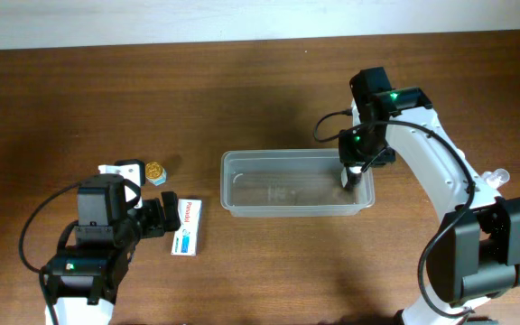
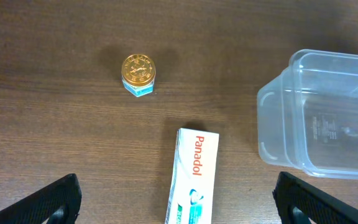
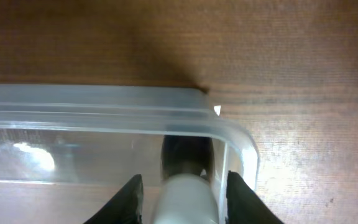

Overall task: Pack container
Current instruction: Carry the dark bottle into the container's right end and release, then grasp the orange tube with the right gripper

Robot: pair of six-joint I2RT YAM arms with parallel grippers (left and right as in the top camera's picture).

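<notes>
The container [image 1: 242,194] is a clear rectangular tub at the table's middle; it also shows in the left wrist view [image 2: 278,124] and the right wrist view [image 3: 104,106]. My right gripper [image 1: 354,177] reaches into its right end. Its fingers [image 3: 182,199] stand a little apart on either side of a dark bottle with a white cap [image 3: 188,193], with small gaps showing. My left gripper [image 2: 176,205] is wide open, well above a white Panadol box [image 1: 187,227] [image 2: 194,177]. A small jar with a gold lid [image 1: 154,171] [image 2: 138,73] stands beyond the box.
A small clear object [image 1: 496,175] lies at the right, near the right arm's base. A white part of my left gripper shows left of the gold-lidded jar. Bare brown wood lies behind the container.
</notes>
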